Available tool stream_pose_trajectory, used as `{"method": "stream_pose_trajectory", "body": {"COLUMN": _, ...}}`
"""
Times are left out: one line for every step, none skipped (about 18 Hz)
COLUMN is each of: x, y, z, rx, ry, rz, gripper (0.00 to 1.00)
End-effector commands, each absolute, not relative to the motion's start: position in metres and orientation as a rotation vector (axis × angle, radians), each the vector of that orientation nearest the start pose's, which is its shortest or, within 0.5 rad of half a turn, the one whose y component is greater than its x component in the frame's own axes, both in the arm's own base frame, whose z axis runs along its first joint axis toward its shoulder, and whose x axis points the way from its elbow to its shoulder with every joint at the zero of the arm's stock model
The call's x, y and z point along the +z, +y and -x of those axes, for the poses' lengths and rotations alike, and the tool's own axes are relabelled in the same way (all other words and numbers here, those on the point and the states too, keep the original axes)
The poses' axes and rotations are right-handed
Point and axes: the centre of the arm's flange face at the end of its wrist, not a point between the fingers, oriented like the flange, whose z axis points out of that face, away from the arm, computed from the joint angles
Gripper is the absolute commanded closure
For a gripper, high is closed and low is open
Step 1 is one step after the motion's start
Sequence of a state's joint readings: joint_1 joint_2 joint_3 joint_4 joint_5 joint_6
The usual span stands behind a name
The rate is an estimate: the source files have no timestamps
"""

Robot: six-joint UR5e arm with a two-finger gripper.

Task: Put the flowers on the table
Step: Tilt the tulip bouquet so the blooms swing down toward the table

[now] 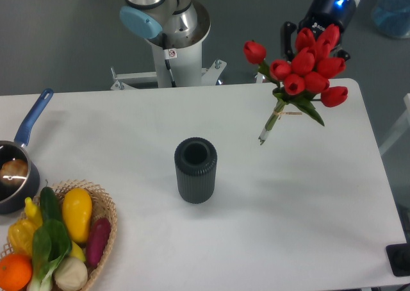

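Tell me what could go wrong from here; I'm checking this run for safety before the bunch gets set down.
The flowers hang tilted near the table's right rear corner, so if lowered or released there they might roll off the edge. The gripper grips up among the blooms, so petals could crush. Swinging left, the stems might knock the dark vase.
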State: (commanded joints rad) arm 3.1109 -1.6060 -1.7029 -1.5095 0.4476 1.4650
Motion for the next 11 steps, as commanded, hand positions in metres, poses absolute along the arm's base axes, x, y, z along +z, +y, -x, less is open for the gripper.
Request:
{"method": "stream_pose_trajectory", "body": {"x": 0.4695, "y": 0.2365, "z": 0.4912, "rx": -0.184, "ry": -0.139, "rz": 2.072, "gripper": 0.68}}
{"method": "stream_pose_trajectory", "body": {"x": 0.4642, "y": 0.2347, "z": 0.4915, "rx": -0.188, "ry": -0.139, "rz": 2.124, "gripper": 0.68}}
{"method": "stream_pose_trajectory", "body": {"x": 0.4620, "y": 0.2338, "z": 0.4910, "rx": -0.191, "ry": -0.140, "rz": 2.155, "gripper": 0.68}}
{"method": "stream_pose_trajectory", "body": {"x": 0.4619, "y": 0.2325, "z": 0.4907, "rx": -0.193, "ry": -0.148, "rz": 2.164, "gripper": 0.68}}
{"method": "stream_pose_trajectory", "body": {"x": 0.4631, "y": 0.2320, "z": 0.4900, "rx": -0.197, "ry": -0.164, "rz": 2.171, "gripper": 0.68}}
{"method": "stream_pose_trajectory", "body": {"x": 0.4649, "y": 0.2318, "z": 0.4884, "rx": -0.201, "ry": -0.182, "rz": 2.187, "gripper": 0.68}}
{"method": "stream_pose_trajectory", "body": {"x": 0.4647, "y": 0.2306, "z": 0.4867, "rx": -0.204, "ry": -0.198, "rz": 2.219, "gripper": 0.68}}
{"method": "stream_pose_trajectory", "body": {"x": 0.4626, "y": 0.2305, "z": 0.4850, "rx": -0.211, "ry": -0.213, "rz": 2.255, "gripper": 0.68}}
{"method": "stream_pose_trajectory", "body": {"x": 0.4629, "y": 0.2310, "z": 0.4838, "rx": -0.214, "ry": -0.222, "rz": 2.282, "gripper": 0.68}}
{"method": "stream_pose_trajectory", "body": {"x": 0.4622, "y": 0.2311, "z": 0.4833, "rx": -0.216, "ry": -0.232, "rz": 2.303, "gripper": 0.68}}
{"method": "stream_pose_trajectory", "body": {"x": 0.4628, "y": 0.2331, "z": 0.4817, "rx": -0.216, "ry": -0.231, "rz": 2.317, "gripper": 0.68}}
